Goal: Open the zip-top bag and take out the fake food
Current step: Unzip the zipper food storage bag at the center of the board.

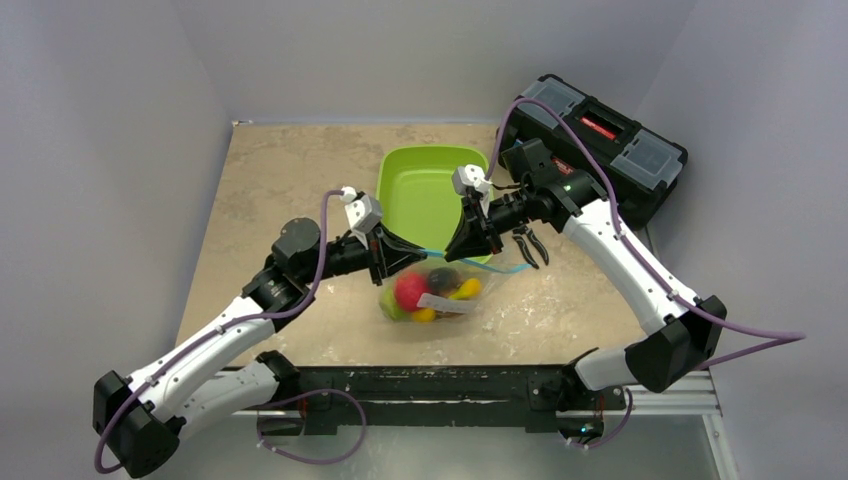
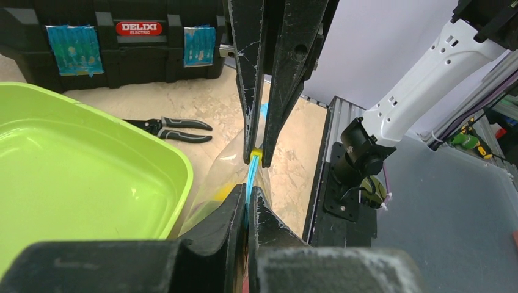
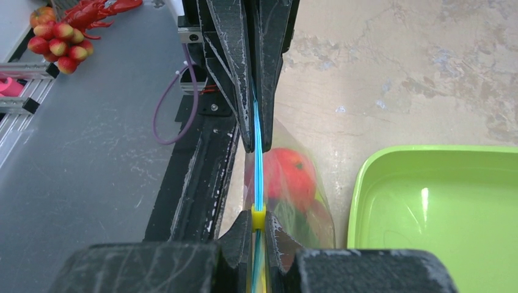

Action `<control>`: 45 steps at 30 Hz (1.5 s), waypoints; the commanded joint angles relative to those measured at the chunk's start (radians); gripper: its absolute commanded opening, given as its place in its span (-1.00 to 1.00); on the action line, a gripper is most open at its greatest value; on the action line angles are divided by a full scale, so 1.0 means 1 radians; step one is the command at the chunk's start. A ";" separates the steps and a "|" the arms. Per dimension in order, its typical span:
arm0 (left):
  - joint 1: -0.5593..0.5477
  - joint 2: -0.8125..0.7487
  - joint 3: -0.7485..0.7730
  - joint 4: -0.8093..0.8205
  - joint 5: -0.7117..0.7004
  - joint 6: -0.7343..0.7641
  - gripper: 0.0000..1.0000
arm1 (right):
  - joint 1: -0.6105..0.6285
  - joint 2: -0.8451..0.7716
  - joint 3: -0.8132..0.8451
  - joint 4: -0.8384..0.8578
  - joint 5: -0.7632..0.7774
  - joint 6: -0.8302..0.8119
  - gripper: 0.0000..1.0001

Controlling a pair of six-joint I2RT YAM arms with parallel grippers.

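The zip-top bag (image 1: 440, 292) hangs over the table just in front of the tray, its teal-blue zipper strip (image 2: 249, 177) held taut between both grippers. The fake food is inside: a red apple (image 1: 409, 289) (image 3: 291, 174), yellow and green pieces beside it. My left gripper (image 1: 392, 256) (image 2: 247, 194) is shut on the zipper strip at the bag's left end. My right gripper (image 1: 468, 240) (image 3: 259, 218) is shut on the yellow slider (image 3: 259, 216) of the zipper, which also shows in the left wrist view (image 2: 256, 157). The two grippers face each other, a short length of strip between them.
The lime-green tray (image 1: 432, 160) (image 2: 171, 177) (image 3: 360, 195) stands behind the bag. Black-handled pliers (image 1: 527, 245) (image 2: 174, 128) lie right of the tray. A black toolbox (image 1: 600, 135) (image 2: 122, 58) sits at the back right. The table's near edge rail (image 1: 440, 385) lies close below the bag.
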State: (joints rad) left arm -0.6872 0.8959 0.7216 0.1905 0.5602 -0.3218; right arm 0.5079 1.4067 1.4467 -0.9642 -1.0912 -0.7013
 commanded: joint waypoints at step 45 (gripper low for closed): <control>0.050 -0.164 -0.014 -0.055 -0.079 0.056 -1.00 | -0.109 -0.079 -0.075 -0.037 0.012 -0.088 -1.00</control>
State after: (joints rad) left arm -0.6537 0.7624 0.7048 0.0834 0.5014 -0.2916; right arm 0.4278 1.3613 1.3804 -0.9771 -1.0920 -0.7635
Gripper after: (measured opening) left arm 0.012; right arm 0.027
